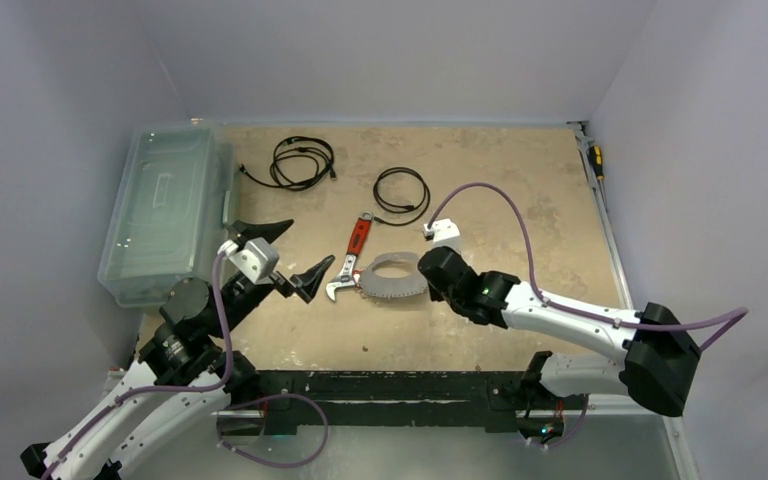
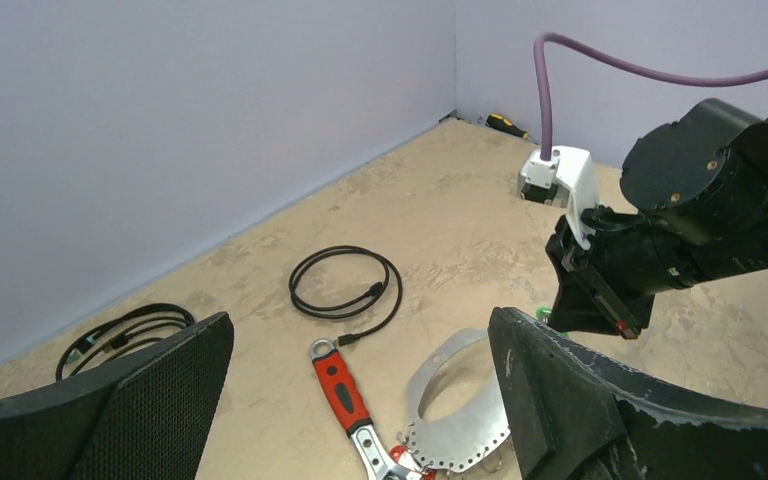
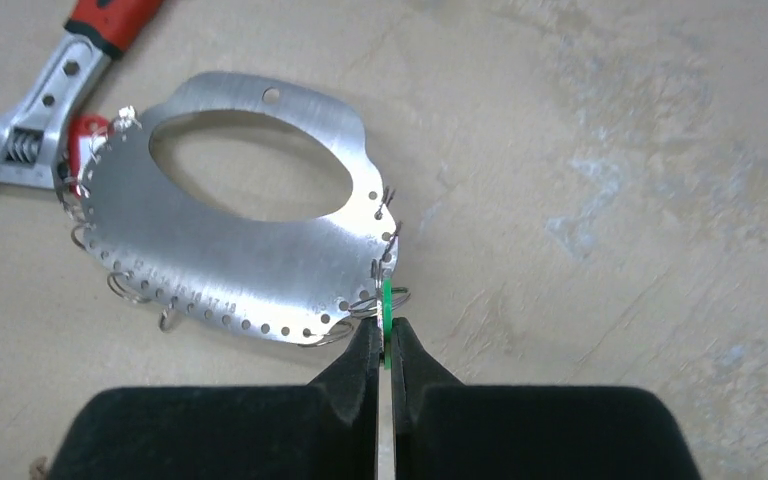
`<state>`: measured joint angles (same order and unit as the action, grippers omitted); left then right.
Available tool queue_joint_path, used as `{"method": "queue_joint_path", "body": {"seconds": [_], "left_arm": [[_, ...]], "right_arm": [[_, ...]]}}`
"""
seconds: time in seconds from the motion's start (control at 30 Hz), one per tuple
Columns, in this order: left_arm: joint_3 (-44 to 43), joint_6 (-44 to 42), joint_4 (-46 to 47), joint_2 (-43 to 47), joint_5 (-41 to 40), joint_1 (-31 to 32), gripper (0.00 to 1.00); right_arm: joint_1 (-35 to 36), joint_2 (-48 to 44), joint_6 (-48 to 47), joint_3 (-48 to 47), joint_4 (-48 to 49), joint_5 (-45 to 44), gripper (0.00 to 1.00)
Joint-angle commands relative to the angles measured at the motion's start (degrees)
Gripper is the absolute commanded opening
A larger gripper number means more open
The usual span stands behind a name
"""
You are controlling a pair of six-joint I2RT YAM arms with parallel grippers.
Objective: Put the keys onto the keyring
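The keyring (image 3: 230,250) is a flat silvery oval plate with a large opening, numbered holes along its edge and small wire rings. It lies mid-table (image 1: 392,277) beside the red-handled wrench (image 1: 353,258). My right gripper (image 3: 385,335) is shut on the green-headed key (image 3: 387,305), held edge-on against a wire ring at the plate's right edge. The red-headed key (image 3: 82,140) lies at the plate's left end by the wrench jaw. My left gripper (image 1: 295,255) is open and empty, hovering left of the wrench; in the left wrist view the plate (image 2: 460,420) shows between its fingers.
A clear plastic lidded box (image 1: 165,210) stands at the left edge. Two black coiled cables (image 1: 302,162) (image 1: 402,190) lie at the back. A screwdriver (image 1: 596,160) lies along the far right wall. Walls close in on three sides.
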<state>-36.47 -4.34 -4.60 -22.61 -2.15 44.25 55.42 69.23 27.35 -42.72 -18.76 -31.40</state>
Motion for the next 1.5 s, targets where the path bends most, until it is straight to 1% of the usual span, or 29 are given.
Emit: {"method": "queue_joint_path", "body": {"seconds": [0.0, 0.17, 0.4, 0.5, 0.57, 0.63, 0.67, 0.77, 0.87, 0.9, 0.97, 1.07, 1.17, 1.3, 1.4, 1.47], "left_arm": [[-2.25, -1.11, 0.43, -0.71, 0.14, -0.21, 0.98], [-2.23, -1.20, 0.29, -0.94, 0.22, -0.22, 0.98], [-2.20, -1.44, 0.29, -0.60, 0.06, -0.30, 0.98], [-2.16, -1.48, 0.25, -0.67, 0.08, -0.30, 0.98], [-2.20, -1.50, 0.32, -0.75, 0.13, -0.29, 0.98], [-2.20, -1.47, 0.38, -0.77, 0.13, -0.30, 0.98], [-2.25, -1.52, 0.35, -0.71, 0.13, -0.30, 0.98], [-2.23, -1.55, 0.32, -0.68, 0.03, -0.29, 0.98], [-2.20, -1.66, 0.29, -0.68, -0.20, -0.30, 0.98], [-2.20, -1.64, 0.29, -0.68, -0.22, -0.26, 0.98], [-2.20, -1.68, 0.29, -0.68, -0.22, -0.28, 0.98], [-2.14, -1.68, 0.29, -0.60, -0.53, -0.30, 0.98], [-2.12, -1.65, 0.21, -0.76, -1.22, -0.30, 0.98], [-2.16, -1.55, -0.03, -1.02, -3.15, -0.25, 0.98], [-2.25, -1.50, -0.31, -1.16, -5.31, -0.26, 0.98], [-2.24, -1.51, -0.53, -1.16, -6.45, -0.24, 0.98]], "right_arm": [[-0.28, -1.03, 6.64, 2.44, 0.02, 3.67, 0.00], [-0.28, 1.15, 8.04, 2.00, -1.62, 7.51, 0.00], [-0.22, 6.36, 15.10, -0.29, -9.42, 6.08, 0.00], [-0.09, 8.62, 17.85, -2.70, -15.75, 3.90, 0.07], [0.41, 10.10, 18.97, -4.22, -20.03, 3.51, 0.15], [1.31, 11.00, 19.39, -5.57, -23.82, 2.24, 0.42], [1.54, 11.39, 19.45, -6.33, -25.57, 1.48, 0.49], [2.20, 12.12, 20.33, -8.81, -30.48, -2.26, 0.64], [2.41, 11.85, 20.80, -11.24, -33.53, -5.58, 0.71], [2.41, 11.34, 20.57, -11.99, -32.94, -5.88, 0.73], [2.41, 9.41, 17.58, -12.16, -27.46, -3.91, 0.73], [2.33, 6.40, 10.67, -11.13, -13.18, 2.36, 0.73], [2.33, 5.69, 5.64, -10.60, -2.44, 7.87, 0.73], [1.81, 8.24, 0.80, -11.66, 7.39, 13.98, 0.73], [1.37, 10.90, -0.01, -12.83, 14.91, 20.91, 0.73], [1.08, 13.84, 0.17, -14.70, 17.89, 23.10, 0.73]]}}
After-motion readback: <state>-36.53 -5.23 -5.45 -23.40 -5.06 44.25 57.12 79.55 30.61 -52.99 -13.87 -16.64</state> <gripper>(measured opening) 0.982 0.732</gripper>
